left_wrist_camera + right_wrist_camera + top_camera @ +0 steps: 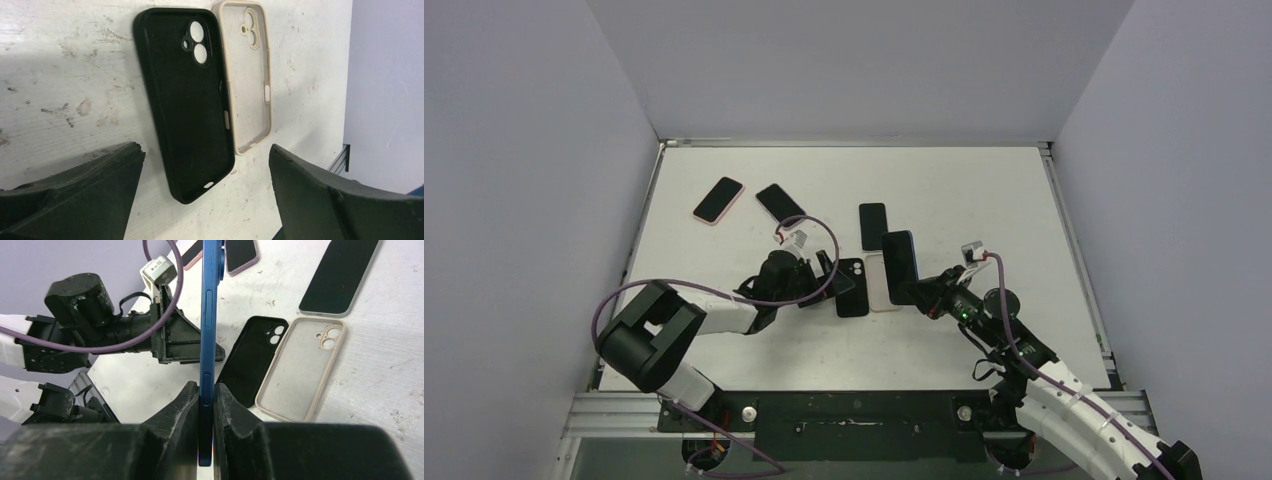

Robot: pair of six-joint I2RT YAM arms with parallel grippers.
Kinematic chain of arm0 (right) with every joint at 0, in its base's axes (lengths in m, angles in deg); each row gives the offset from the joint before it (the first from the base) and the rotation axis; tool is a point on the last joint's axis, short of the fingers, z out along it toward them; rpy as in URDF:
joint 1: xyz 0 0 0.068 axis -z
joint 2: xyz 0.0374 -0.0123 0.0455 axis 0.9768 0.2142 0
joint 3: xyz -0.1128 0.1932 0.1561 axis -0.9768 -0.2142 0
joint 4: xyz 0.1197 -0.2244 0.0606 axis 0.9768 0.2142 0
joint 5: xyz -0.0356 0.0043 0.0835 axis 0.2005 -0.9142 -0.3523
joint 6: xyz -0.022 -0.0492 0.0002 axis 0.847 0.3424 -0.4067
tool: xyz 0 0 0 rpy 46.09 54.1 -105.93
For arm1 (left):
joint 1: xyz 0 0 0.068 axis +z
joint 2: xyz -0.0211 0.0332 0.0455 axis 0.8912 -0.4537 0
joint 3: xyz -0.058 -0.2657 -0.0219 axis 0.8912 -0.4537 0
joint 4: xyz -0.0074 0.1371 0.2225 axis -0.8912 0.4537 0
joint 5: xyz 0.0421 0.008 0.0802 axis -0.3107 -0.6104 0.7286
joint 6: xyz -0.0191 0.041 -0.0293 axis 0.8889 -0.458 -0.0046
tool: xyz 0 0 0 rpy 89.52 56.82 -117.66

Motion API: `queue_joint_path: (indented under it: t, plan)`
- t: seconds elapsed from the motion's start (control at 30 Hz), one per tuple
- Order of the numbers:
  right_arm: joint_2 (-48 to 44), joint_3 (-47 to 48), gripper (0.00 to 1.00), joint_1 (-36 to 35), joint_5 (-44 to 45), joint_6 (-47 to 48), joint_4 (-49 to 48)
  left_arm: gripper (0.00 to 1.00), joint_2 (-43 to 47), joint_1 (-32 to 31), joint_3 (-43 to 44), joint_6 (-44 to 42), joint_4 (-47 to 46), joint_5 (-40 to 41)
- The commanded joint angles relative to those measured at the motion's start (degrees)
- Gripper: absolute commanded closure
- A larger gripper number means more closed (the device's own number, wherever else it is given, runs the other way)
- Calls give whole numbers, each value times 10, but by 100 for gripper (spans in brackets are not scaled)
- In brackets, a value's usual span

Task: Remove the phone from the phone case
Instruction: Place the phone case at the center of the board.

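Observation:
The black phone case (185,100) lies empty on the white table, inside up, with its camera cut-outs at the far end. My left gripper (205,155) hangs over its near end, open, with nothing between its fingers (80,190). My right gripper (206,405) is shut on the blue phone (209,315), held edge-on and raised off the table to the right of the case. From above, the phone (901,262) stands to the left of the right gripper (921,293); the left gripper (836,278) sits beside the black case (852,290).
An empty beige case (247,75) lies right beside the black one. A black phone (873,226) lies just beyond them. At the back left are a pink-edged phone (718,200) and another dark phone (781,203). Walls close in the table.

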Motion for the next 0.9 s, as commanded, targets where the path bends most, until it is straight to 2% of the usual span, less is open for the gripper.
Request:
queue_joint_path:
  t: [0.0,0.2,0.53,0.87]
  plan:
    - [17,-7,100,3,-11,-11,-93,3,36,5,10,-31,65,30]
    - [48,-18,100,0,-13,-6,-128,3,94,2,12,-34,91,37]
    - [123,-38,100,-33,11,-4,-217,3,204,-25,62,-25,128,43]
    - [169,-12,100,-107,84,33,-228,3,163,-99,109,-36,110,95]
